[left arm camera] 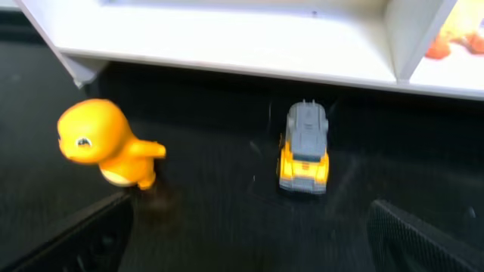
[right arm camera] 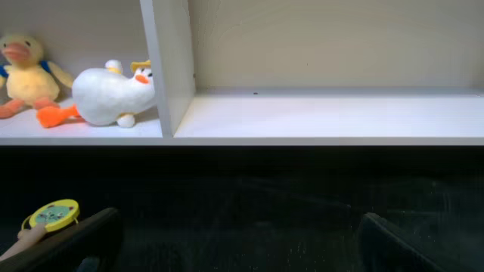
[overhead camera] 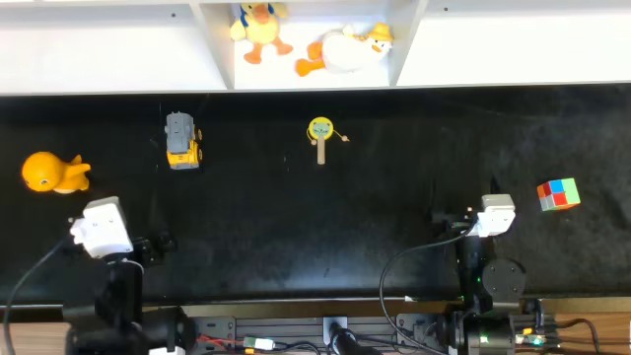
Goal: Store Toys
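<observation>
Top view: shelf (overhead camera: pixel 118 49) mid bay holds yellow duck (overhead camera: pixel 259 30), white duck (overhead camera: pixel 345 51), prob. plush.

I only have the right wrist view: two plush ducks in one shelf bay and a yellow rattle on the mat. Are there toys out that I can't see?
Observer: Yes. A multicoloured cube sits on the mat, off to the right of the right tool.
Operator: Anything on the left arm's side?
Observer: A yellow and grey truck stands near the shelf, left of the rattle.
Operator: Is that all?
Observer: One more: an orange toy animal at the mat's far left.
</observation>
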